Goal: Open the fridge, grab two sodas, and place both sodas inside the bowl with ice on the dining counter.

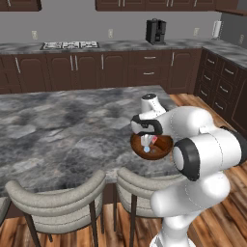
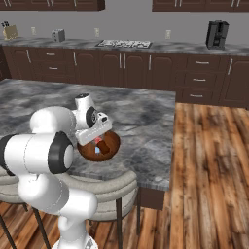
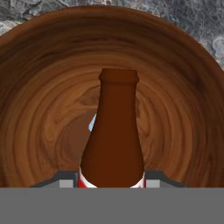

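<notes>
Bench (image 1: 58, 125) of marbled stone carries the wooden bowl (image 3: 39, 87) near its stool-side edge. Fingers (image 3: 112, 181) are clamped on the brown soda bottle (image 3: 113, 131), held over the bowl's hollow, its long axis lying roughly level across the bowl. Best lowered further before letting go, I judge.

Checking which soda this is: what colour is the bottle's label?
Red, on the dark brown bottle; clearest in the hand view.

Hand (image 2: 99, 142) over bowl (image 2: 113, 144) — dining counter (image 2: 141, 121)
</notes>
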Controlling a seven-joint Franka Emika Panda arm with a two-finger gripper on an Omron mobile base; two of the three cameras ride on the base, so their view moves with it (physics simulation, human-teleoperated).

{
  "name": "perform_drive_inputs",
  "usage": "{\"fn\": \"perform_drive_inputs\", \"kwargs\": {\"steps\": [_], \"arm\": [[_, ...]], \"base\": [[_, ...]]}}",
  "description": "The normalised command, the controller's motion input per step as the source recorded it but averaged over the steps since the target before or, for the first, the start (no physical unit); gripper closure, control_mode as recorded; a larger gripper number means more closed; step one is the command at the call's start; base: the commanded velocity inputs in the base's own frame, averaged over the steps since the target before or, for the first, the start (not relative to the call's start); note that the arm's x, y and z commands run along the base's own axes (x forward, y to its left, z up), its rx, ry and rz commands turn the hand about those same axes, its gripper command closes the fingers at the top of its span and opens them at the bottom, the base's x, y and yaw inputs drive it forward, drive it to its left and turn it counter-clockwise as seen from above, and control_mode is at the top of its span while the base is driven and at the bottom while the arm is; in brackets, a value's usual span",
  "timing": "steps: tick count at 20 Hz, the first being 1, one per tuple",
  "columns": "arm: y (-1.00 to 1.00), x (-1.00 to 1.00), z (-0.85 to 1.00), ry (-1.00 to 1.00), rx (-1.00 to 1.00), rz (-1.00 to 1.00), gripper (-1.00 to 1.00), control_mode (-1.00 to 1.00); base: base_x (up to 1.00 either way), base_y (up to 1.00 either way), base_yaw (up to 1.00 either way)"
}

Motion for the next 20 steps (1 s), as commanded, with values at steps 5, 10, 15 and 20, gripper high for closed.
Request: {"fn": "perform_drive_inputs", "kwargs": {"steps": [5,10,15,20], "arm": [[0.0,0.04,0.05,-0.01,-0.01,0.01,1.0,-1.0],[0.0,0.24,-0.11,0.0,0.0,0.05,-1.0,-1.0],[0.01,0.13,-0.01,0.0,0.0,0.04,-1.0,-1.0],[0.0,0.0,0.0,0.0,0.0,0.04,-1.0,-1.0]], "base": [[0.0,0.0,0.0],[0.0,0.0,0.0],[0.0,0.0,0.0],[0.0,0.0,0.0]]}}
